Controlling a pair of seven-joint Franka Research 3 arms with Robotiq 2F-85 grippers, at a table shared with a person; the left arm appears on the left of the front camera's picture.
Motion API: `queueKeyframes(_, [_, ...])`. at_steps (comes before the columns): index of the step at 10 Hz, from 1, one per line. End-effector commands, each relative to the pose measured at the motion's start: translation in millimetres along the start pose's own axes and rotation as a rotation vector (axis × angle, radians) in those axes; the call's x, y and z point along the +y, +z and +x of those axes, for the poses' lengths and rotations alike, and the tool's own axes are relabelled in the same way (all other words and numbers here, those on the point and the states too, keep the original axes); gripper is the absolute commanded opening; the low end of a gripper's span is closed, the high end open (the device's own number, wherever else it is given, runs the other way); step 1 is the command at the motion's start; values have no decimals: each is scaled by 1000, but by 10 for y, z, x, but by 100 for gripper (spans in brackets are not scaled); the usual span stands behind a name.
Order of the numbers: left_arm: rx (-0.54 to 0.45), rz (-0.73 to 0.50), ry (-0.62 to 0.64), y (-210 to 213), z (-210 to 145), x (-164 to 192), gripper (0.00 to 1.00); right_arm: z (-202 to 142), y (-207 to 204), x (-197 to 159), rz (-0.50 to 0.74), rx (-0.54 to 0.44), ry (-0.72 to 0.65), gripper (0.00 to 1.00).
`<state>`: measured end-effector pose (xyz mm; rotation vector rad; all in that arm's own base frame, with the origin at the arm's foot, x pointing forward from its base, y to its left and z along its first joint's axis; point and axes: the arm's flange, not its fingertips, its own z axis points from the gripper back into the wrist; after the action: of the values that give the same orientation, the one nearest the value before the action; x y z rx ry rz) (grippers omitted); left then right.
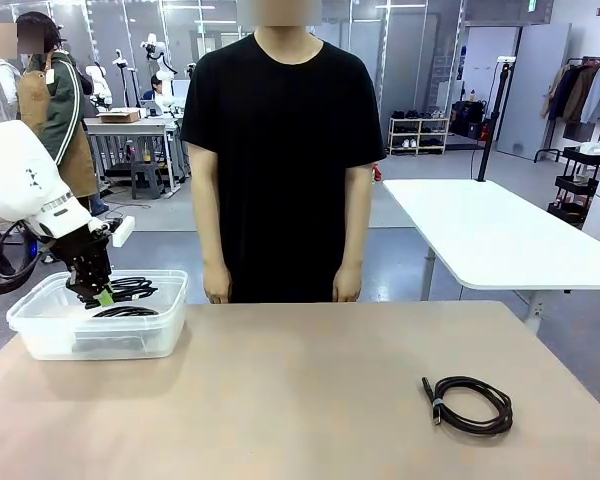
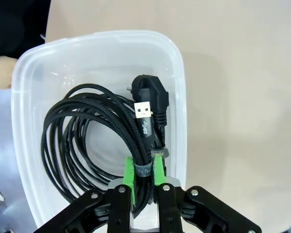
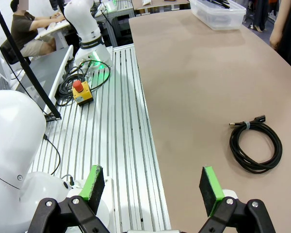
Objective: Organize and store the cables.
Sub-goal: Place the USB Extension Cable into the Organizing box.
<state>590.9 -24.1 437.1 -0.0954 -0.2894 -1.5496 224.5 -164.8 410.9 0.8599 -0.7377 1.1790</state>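
Table [image 1: 300, 400]: tan top is running right up to the camera, and a person [image 1: 280, 150] is standing at the far edge with arms hanging down.
Clear bin [image 1: 40, 335]: sitting on the robot's left side of the table, already holding cables.
Left gripper [image 2: 143, 167]: dipping into the bin, green pads [image 2: 129, 170] sitting on either side of the strapped part of a coil. Honestly can't tell if it's pinching or just flanking it.
Right gripper [image 3: 153, 184]: hanging off the table edge over the slotted metal base, jaws spread wide, nothing between them.
Risk: if the left arm is lifting away while a pad is catching the strap [image 2: 144, 170], I'm guessing the coil is coming back out, or the light bin is sliding or tipping with it.
Coils in the bin [image 2: 87, 121]: black braided loops lying round against the bin wall.
Loose coil [image 1: 470, 403]: lying alone on the robot's right side of the table, well apart from the bin, tidy round loop, waiting to be stored.
Plugs: a silver USB end [image 2: 144, 110] is resting beside a chunky black power plug [image 2: 153, 92].
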Motion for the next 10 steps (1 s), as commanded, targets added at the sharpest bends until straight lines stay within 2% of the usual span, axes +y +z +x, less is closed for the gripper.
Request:
queueKeyframes(1, [-36,-20,-12,53,-14,80,47,-6,11,5,-4,-3,7,100])
queueKeyframes(2, [-34,-30,-13,58,-29,63,71,-6,11,5,-4,-3,7,100])
queueKeyframes(3, [-27,-36,-20,52,-35,56,91,-6,11,5,-4,-3,7,100])
queueKeyframes(4, [-27,-41,-26,58,-23,51,100,-6,11,5,-4,-3,7,100])
queueKeyframes(8, [-15,-73,-26,85,-3,40,100,-6,11,5,-4,-3,7,100])
queueKeyframes(10, [-31,-97,16,139,-118,-156,100,-6,11,5,-4,-3,7,100])
